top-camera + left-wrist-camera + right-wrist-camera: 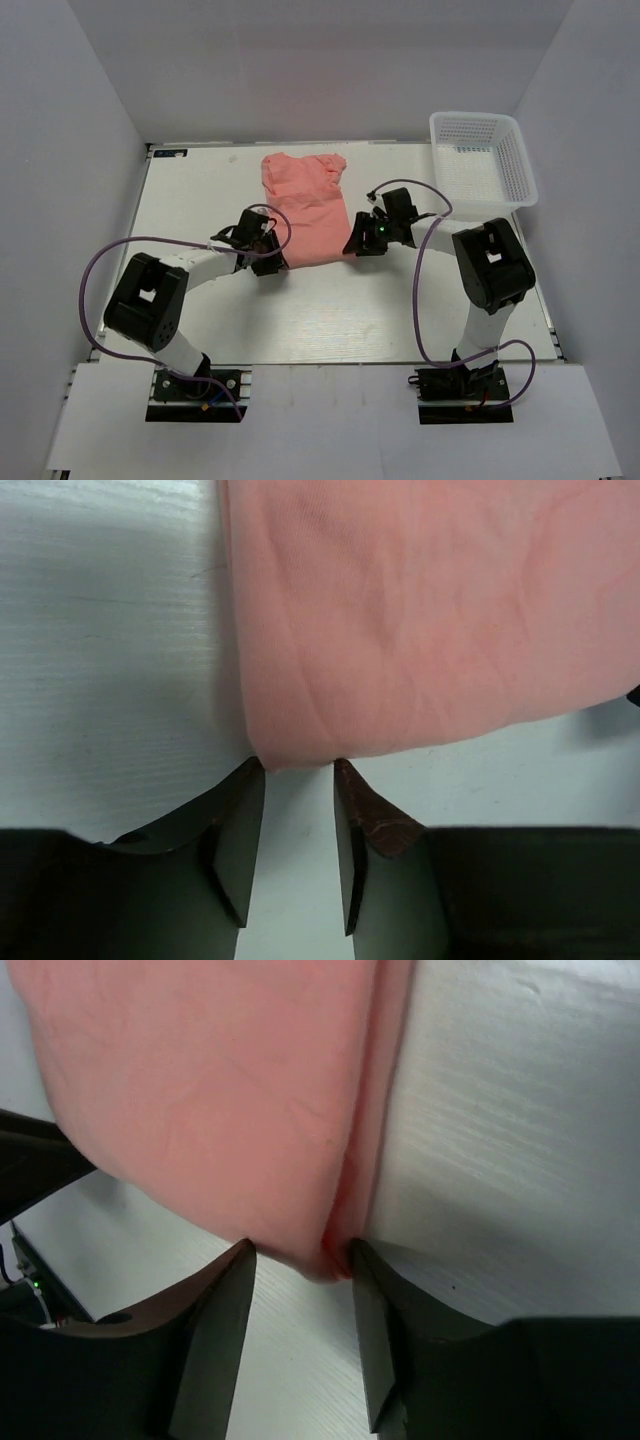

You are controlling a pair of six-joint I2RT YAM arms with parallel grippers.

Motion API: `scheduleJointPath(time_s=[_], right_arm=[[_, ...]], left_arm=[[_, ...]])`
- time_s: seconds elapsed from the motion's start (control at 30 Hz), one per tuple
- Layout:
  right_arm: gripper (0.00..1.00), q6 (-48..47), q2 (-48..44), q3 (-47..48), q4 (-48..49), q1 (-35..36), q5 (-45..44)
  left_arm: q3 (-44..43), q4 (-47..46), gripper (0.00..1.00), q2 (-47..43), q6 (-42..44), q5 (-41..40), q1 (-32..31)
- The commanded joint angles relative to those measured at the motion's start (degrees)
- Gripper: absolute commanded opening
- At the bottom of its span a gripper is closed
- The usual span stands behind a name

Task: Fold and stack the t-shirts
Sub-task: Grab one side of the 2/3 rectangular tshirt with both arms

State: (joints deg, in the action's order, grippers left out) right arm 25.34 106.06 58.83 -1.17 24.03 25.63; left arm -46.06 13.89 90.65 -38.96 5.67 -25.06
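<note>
Top external has the salmon t-shirt [305, 205] lying flat mid-bench [300, 320], collar end toward the far edge, with the white basket [480, 155] off in the far right corner. The left pincer [298, 767] and right pincer [300, 1252] each sit at a near hem corner. Both have their jaws parted narrowly with the cloth corner right at the tips, and neither looks clamped on anything yet. My worry is the right corner. The edge there is doubled over, so closing could catch only one layer. Then the lift would go lopsided, or the thin fabric might just slide out.
</note>
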Motion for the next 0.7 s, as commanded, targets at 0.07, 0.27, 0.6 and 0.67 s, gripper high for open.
scheduleJointPath(time_s=[0.07, 0.27, 0.6, 0.67], right_arm=[[0.40, 0.8, -0.2, -2.6, 0.6, 0.9, 0.7], [0.00, 0.2, -0.4, -2.1, 0.6, 1.3, 0.7], [0.00, -1.4, -12.8, -6.2, -0.1, 1.6, -0.6], [0.00, -0.9, -16.5, -9.3, -0.4, 1.9, -0.3]], left_arm=[[2.3, -4.4, 0.38, -1.5, -1.2, 0.3, -0.4], [-1.0, -4.9, 0.06, 0.7, -0.7, -1.4, -1.0], [6.0, -5.5, 0.00, -15.4, 1.6, -2.2, -1.0], [8.4, -4.9, 0.00, -20.2, 1.6, -1.2, -1.0]])
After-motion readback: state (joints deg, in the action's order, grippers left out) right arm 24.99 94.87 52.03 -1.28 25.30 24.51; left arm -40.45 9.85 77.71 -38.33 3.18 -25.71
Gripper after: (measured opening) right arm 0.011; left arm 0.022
